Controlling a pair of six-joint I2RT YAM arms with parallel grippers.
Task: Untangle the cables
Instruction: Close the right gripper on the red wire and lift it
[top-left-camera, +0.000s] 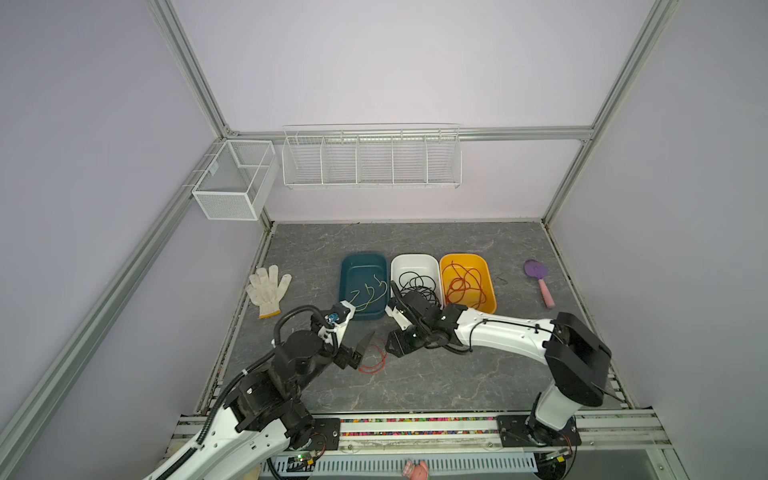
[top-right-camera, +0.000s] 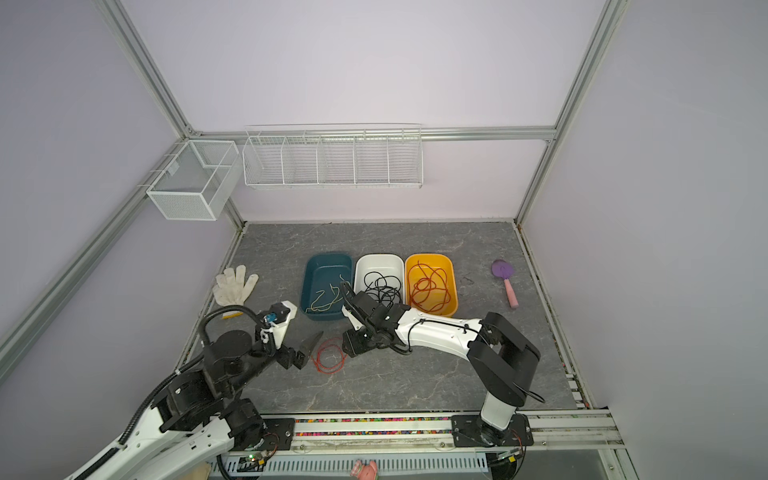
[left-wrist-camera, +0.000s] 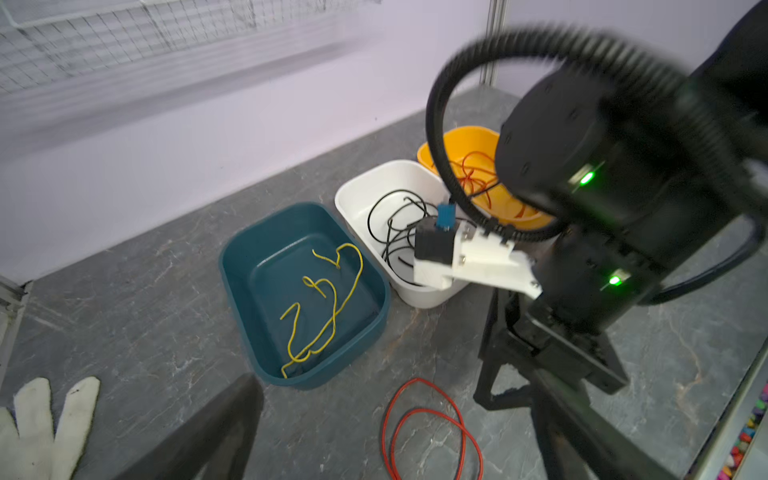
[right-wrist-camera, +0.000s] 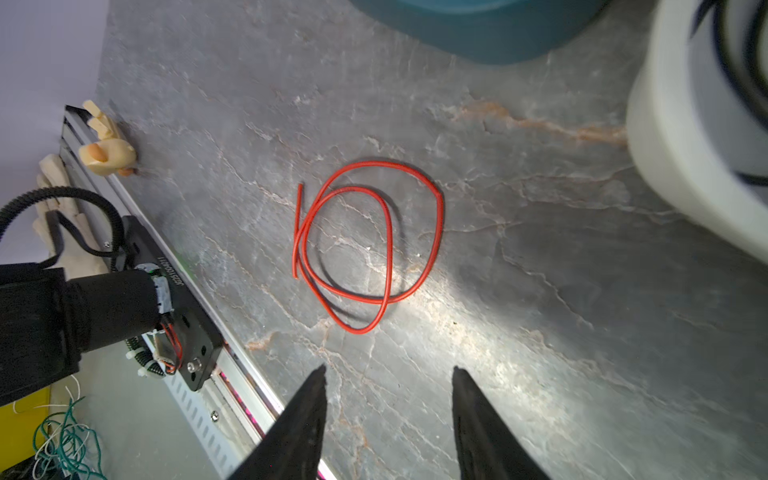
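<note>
**One red cable loose on the table, both grippers empty**

Your loose red cable (top-left-camera: 372, 362) lies on the table (top-left-camera: 457, 374) between the two grippers, on the near side of the bins, and neither gripper touches it. In both top views it is only a thin red scribble. The right wrist view gives you its lay: the cable (right-wrist-camera: 441, 216) sits flat in two overlapping loops that cross each other, with both ends free.

Your right gripper (right-wrist-camera: 388, 370) has its jaws partly apart, with only bare table between the tips, just short of the coil. In a top view the same gripper (top-right-camera: 353, 345) reads as a dark block and you cannot judge the gap. Your left gripper (top-left-camera: 360, 351) is spread wide and carries nothing. Its own wrist view shows one dark finger (left-wrist-camera: 208, 440) clearly, well to the side of the coil.

The other cables lie in three bins:
- **Yellow cables** (top-left-camera: 368, 293) are in the teal bin (top-left-camera: 363, 258).
- **Black cables** (top-left-camera: 417, 284) are in the white bin (top-left-camera: 415, 257).
- **Red cables** (top-left-camera: 463, 286) are in the orange bin (top-left-camera: 465, 257).

From above, your right arm covers the near end of the white bin. From the left wrist, that arm hides much of the orange bin, while the teal bin shows whole. A white glove (top-left-camera: 266, 291) lies on the left of the table.
</note>
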